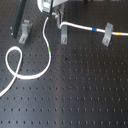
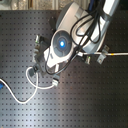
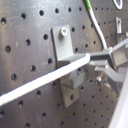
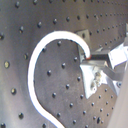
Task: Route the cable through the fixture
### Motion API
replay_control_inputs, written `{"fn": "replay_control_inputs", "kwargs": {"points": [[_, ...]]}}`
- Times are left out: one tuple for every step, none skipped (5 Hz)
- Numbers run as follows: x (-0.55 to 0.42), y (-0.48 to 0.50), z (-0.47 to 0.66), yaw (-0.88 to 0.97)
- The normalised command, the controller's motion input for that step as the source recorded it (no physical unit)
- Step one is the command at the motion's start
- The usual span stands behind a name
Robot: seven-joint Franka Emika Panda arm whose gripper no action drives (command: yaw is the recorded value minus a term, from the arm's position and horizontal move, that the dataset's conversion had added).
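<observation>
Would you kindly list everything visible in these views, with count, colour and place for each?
cable: one, white with green, blue and yellow bands; loops on the first exterior view's left, then runs from the gripper out to that same view's right.
fixture clips: three, grey metal, in a row across the upper board in the first exterior view; the cable passes the middle and right ones.
board: one, black, perforated, under everything.
arm: one, white with a blue light, over the centre in the second exterior view.
gripper: one, its fingers closed on the cable beside a clip in the first wrist view.
</observation>
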Motion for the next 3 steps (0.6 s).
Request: {"fn": "replay_control_inputs", "kwargs": {"points": [[-0.205, -0.036, 0.03, -0.24], [-0.445, -0.165, 0.11, -0.52], [-0.101, 0.035, 0.05, -0.37]]}}
